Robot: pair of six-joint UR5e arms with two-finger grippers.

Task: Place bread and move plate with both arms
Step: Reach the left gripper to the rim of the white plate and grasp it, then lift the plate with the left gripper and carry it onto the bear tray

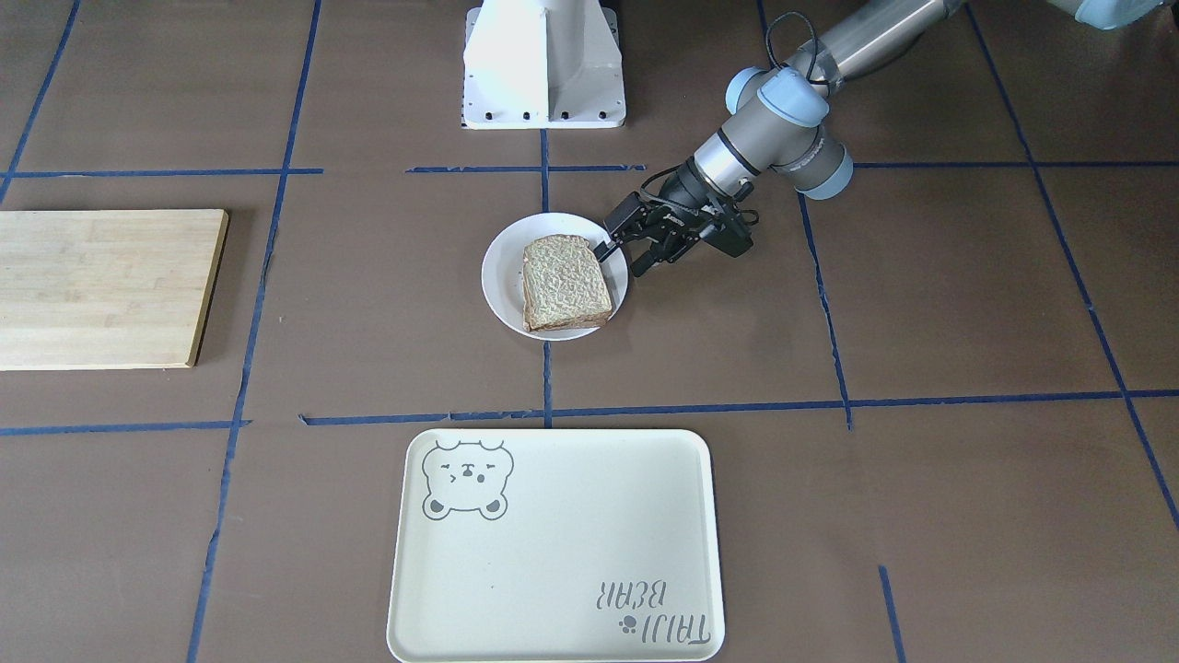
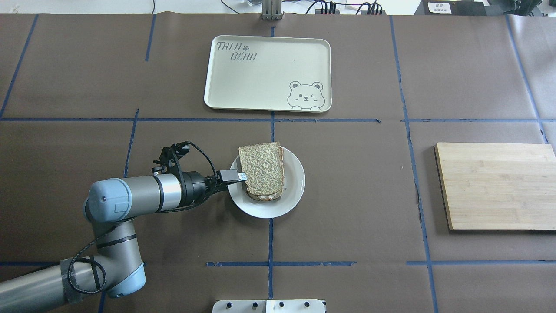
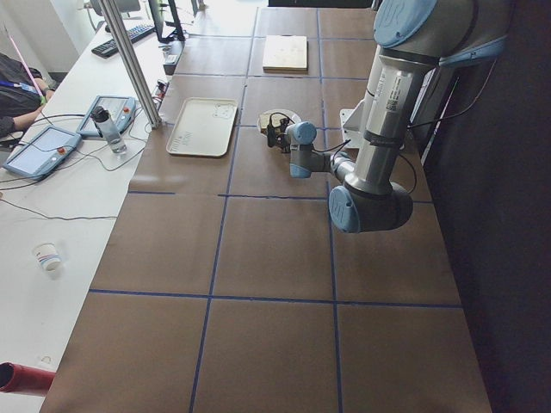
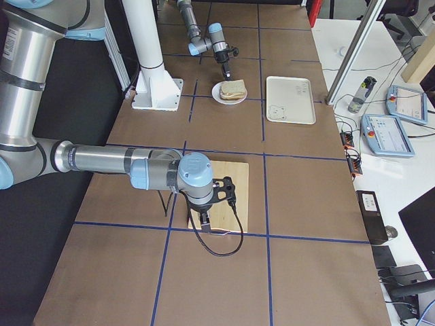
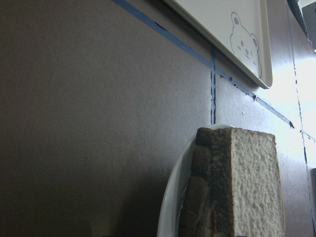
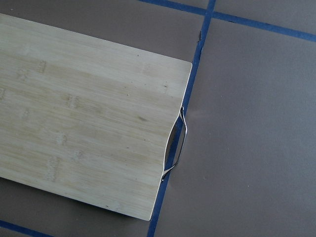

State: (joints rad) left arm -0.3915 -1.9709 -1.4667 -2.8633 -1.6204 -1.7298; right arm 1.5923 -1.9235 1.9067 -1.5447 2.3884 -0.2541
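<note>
Bread (image 5: 247, 182) is lying on the plate (image 1: 502, 276), whose rim the left gripper (image 1: 619, 261) is straddling with jaws apart; we are fearing that a shallow pinch lets it tilt and slide, and of the right gripper (image 4: 206, 219) we cannot tell the state.

This is a robot lab. A grey robot arm (image 2: 143, 198) with blue caps reaches over a big table (image 2: 347, 217) covered in brown paper and marked with blue tape lines (image 2: 270, 239). A white base (image 1: 543, 64) is bolted to the table. On the white desk (image 3: 60, 215) beside it lie control screens (image 3: 43, 148), a keyboard (image 3: 129, 39) and wires (image 3: 34, 185).
</note>
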